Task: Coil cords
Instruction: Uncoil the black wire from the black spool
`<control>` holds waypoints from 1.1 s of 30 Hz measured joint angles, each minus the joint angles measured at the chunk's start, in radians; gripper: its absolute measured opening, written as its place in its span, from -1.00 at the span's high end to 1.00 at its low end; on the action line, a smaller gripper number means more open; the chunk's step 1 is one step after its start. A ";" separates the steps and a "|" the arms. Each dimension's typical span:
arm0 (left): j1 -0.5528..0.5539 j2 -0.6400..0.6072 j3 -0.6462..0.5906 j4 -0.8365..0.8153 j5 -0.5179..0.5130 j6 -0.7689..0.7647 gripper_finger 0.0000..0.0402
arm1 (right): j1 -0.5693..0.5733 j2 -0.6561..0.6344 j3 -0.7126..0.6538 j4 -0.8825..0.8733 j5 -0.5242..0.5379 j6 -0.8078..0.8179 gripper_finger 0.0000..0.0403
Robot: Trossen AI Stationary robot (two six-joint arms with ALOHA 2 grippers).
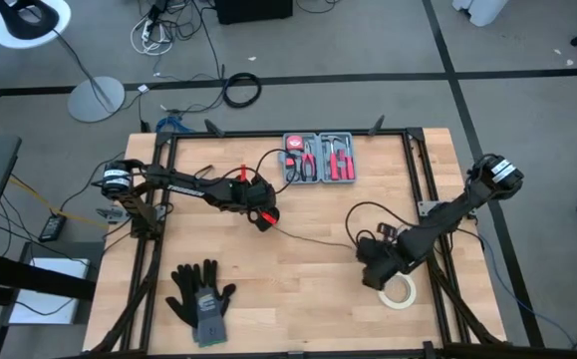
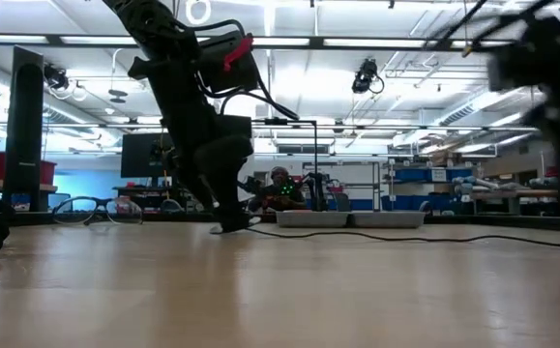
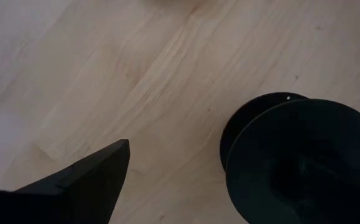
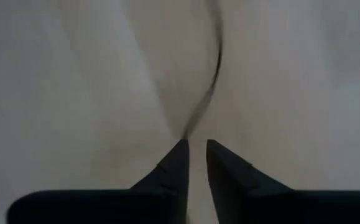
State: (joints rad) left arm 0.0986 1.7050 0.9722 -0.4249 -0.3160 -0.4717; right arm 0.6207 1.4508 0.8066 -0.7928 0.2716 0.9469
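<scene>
Two dark arms of mine are working over the pale wooden table [image 1: 298, 299]. My left gripper [image 1: 265, 216] is reaching toward the table's middle with its fingers spread wide, holding nothing; in its wrist view one dark finger [image 3: 86, 180] is showing on one side and the small round black puck-like disc [image 3: 298, 162] on the other, lying on the wood just beside the gripper. From that spot the very thin, long black wire [image 1: 313, 239] is running across the boards toward my right arm.

My right gripper [image 1: 376, 269] is hanging low over the table at the right, just beside a white tape roll [image 1: 399, 291]. In its wrist view its two dark fingertips [image 4: 175, 163] are standing only a narrow gap apart, and the thin wire is leading right down into that gap; the view is blurred, so I am pinching it or only just letting it pass, I cannot say which.

Farther back a grey tool case with red-handled tools [image 1: 320, 158] is lying open, and a pair of black-and-grey work gloves [image 1: 201, 294] is lying near the front left edge.
</scene>
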 joint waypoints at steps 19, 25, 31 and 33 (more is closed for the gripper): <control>0.056 0.002 0.000 -0.027 0.088 -0.110 -0.95 | -0.472 0.387 0.011 1.187 0.016 -0.713 0.14; 0.082 -0.042 -0.002 -0.060 0.092 -0.106 -0.95 | -0.520 0.507 0.086 1.251 -0.016 -0.748 0.09; 0.086 -0.072 -0.002 -0.067 0.089 -0.106 -0.95 | -0.519 0.580 0.144 1.245 -0.033 -0.792 0.08; 0.086 -0.067 -0.002 -0.062 0.087 -0.105 -0.95 | -0.519 0.583 0.148 1.245 -0.032 -0.793 0.09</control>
State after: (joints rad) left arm 0.1844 1.6379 0.9707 -0.4872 -0.2291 -0.5770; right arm 0.1013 2.0334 0.9544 0.4526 0.2393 0.1536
